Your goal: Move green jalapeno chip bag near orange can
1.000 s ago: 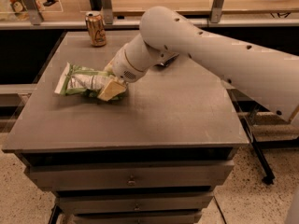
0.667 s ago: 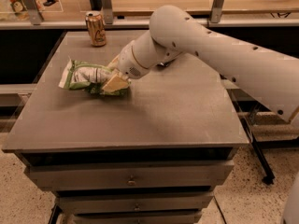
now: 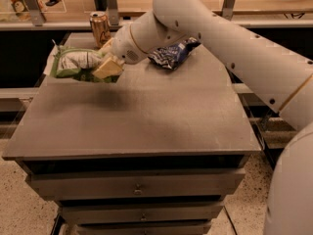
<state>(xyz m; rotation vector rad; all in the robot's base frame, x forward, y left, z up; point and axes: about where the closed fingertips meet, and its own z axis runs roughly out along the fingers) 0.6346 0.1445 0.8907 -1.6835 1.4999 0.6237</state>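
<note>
Tabletop (image 3: 146,121) — one can (image 3: 100,28), one blue bag (image 3: 173,54) (hand (image 3: 108,68) grips green bag (image 3: 73,62)).

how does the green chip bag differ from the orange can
The green jalapeno chip bag is crinkled, light green and lies sideways; the orange can is smooth, copper-orange and upright. The bag is longer than the can. The gripper grips the bag's right end; the can stands free. Both are near the table's far left.

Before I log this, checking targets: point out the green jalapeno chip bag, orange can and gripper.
green jalapeno chip bag (image 3: 74,63): camera view, crinkled middle.
orange can (image 3: 100,29): camera view, side wall.
gripper (image 3: 108,67): camera view, between fingertips, on bag's right end.
</note>
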